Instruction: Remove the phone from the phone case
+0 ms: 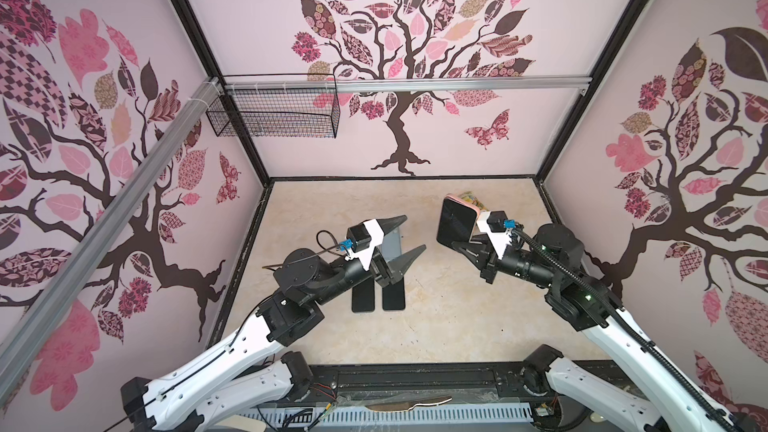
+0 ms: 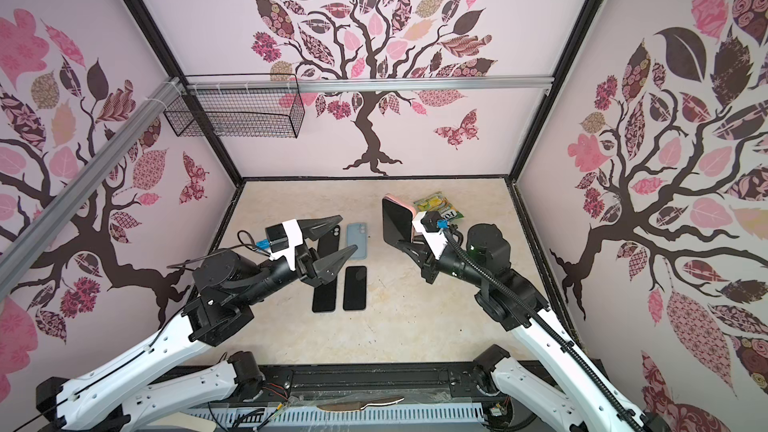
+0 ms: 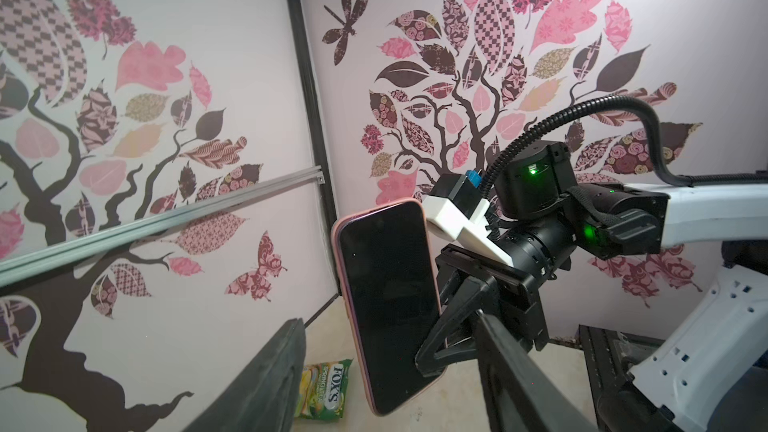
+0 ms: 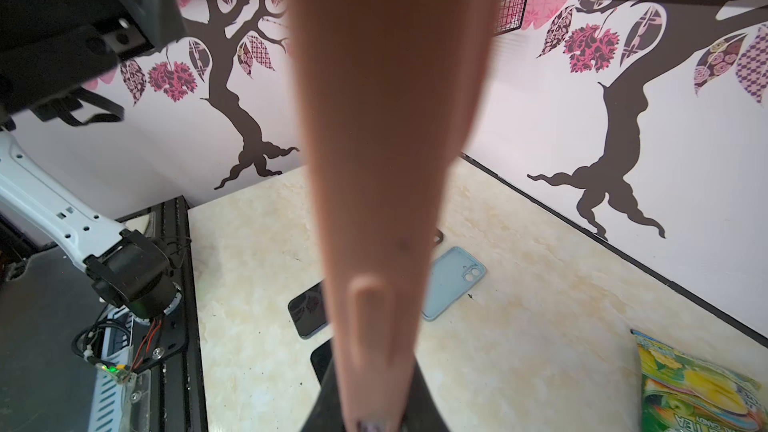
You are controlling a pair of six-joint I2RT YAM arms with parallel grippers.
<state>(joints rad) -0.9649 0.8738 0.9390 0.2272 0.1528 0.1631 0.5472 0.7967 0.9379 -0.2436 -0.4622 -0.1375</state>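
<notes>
Robot lab test booth, walls [image 1: 457,151] papered with pink tree decals, black frame posts [image 1: 185,14], aluminium rail [image 1: 415,86], wire basket [image 1: 274,116], marble-look tabletop [image 1: 457,317], left arm [image 1: 216,361] and right arm [image 1: 636,367] mounted along the front, slotted cable duct [image 1: 478,413]

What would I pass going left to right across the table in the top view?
In order: left dark phone → right dark phone → pink-cased phone, held up → candy packet. The blue case is skipped: it sits directly beyond the right dark phone.
</notes>
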